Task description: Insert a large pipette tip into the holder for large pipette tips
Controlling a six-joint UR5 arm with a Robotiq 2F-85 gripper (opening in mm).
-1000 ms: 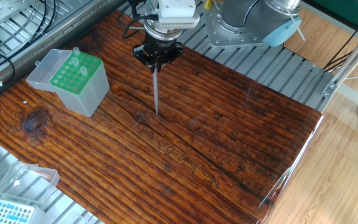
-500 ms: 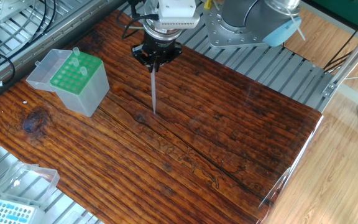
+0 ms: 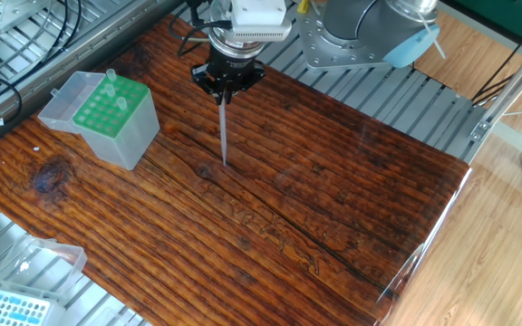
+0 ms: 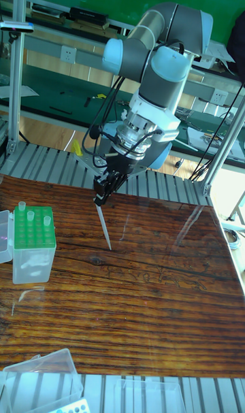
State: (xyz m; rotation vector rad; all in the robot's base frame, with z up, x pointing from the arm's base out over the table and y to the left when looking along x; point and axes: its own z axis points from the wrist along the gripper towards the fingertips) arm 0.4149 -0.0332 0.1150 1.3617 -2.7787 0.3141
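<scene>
My gripper (image 3: 226,87) (image 4: 102,196) hangs over the back middle of the wooden table, shut on the wide end of the large pipette tip (image 3: 224,127) (image 4: 104,226). The tip is a long greyish cone pointing down, held a little above the wood. The holder for large pipette tips (image 3: 114,116) (image 4: 33,245), a translucent box with a green hole plate, stands to the left of the gripper, well apart from it. Three tips stick up from its far holes, and its clear lid (image 3: 69,101) lies open at the back left.
A flatter box with a light blue grid top (image 3: 9,308) and a clear lid sits off the table's front left corner. Cables and a metal frame lie at the back left. The table's right edge (image 3: 442,217) borders a light wooden floor.
The gripper and the held tip shifted very slightly to the left between one second ago and half a second ago. Since then nothing has visibly moved.
</scene>
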